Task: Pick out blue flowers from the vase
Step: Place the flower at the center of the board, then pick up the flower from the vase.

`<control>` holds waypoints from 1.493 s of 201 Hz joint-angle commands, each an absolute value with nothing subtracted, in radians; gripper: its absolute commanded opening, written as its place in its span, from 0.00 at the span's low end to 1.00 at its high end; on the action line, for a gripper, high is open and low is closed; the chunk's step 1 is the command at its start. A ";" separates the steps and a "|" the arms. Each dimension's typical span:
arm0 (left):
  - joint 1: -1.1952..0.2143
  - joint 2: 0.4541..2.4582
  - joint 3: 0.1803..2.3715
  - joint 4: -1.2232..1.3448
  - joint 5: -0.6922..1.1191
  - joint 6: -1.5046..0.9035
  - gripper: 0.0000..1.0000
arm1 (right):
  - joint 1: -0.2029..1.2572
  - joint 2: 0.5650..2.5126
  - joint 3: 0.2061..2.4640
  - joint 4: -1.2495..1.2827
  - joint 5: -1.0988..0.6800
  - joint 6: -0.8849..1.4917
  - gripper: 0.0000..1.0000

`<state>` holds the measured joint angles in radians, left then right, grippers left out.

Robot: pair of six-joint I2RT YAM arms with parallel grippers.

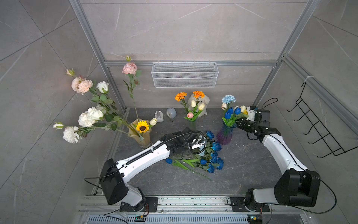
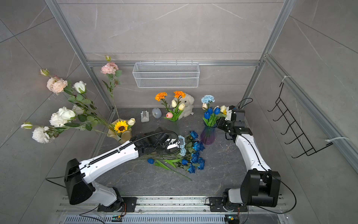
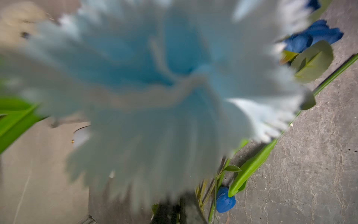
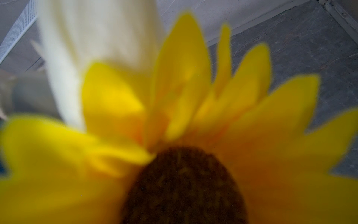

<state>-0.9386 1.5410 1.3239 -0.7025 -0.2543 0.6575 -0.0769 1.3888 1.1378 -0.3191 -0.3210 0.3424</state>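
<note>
Pale carnation [image 3: 155,87] fills your left wrist view, beside left gripper [image 1: 202,145]: jaws closed, grasp unclear. Blue flowers [image 1: 215,157] piled on table [image 1: 242,174]. Vase [image 1: 225,135], 1 o'clock of pile, holds blue tulips [image 1: 230,112]. Right gripper [image 1: 237,121] at its blooms: you cannot tell its opening.

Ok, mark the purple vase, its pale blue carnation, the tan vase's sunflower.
Purple vase [image 1: 225,136]: a top view, ribbed body.
Pale blue carnation [image 1: 228,99]: a top view, bloom.
Sunflower [image 1: 142,128]: a top view, dark centre.
</note>
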 commanded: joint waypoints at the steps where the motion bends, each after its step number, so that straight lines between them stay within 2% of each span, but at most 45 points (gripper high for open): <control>1: -0.923 1.616 1.379 -0.708 -0.229 0.624 0.00 | -0.072 1.392 1.173 -0.310 -0.324 0.322 0.19; 24: -0.889 1.726 1.428 -0.699 -0.161 0.603 0.00 | -0.072 1.388 1.160 -0.302 -0.328 0.327 0.19; 56: -0.885 1.795 1.433 -0.650 -0.155 0.610 0.00 | -0.072 1.384 1.157 -0.304 -0.327 0.318 0.20; 76: -0.885 1.773 1.401 -0.583 -0.147 0.605 0.31 | -0.072 1.387 1.163 -0.310 -0.327 0.311 0.19; 100: -0.885 1.723 1.396 -0.543 -0.113 0.592 0.48 | -0.072 1.383 1.164 -0.309 -0.328 0.312 0.19; 125: -0.885 1.688 1.455 -0.512 -0.091 0.572 0.54 | -0.072 1.381 1.163 -0.300 -0.339 0.321 0.20; 152: -0.882 1.687 1.527 -0.351 -0.048 0.490 0.61 | -0.072 1.386 1.159 -0.284 -0.369 0.340 0.21; 210: -0.881 1.842 1.644 0.039 0.068 0.329 0.58 | -0.068 1.381 1.128 -0.262 -0.388 0.341 0.20; 255: -0.881 1.985 1.799 0.135 0.193 0.223 0.59 | -0.068 1.376 1.106 -0.266 -0.381 0.332 0.20; 300: -0.885 2.077 1.881 0.184 0.228 0.183 0.60 | -0.069 1.366 1.091 -0.264 -0.376 0.331 0.19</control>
<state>-0.8829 2.0583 1.8164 0.0822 0.1711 0.2424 -0.0769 1.3872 1.1122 -0.2661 -0.3557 0.3401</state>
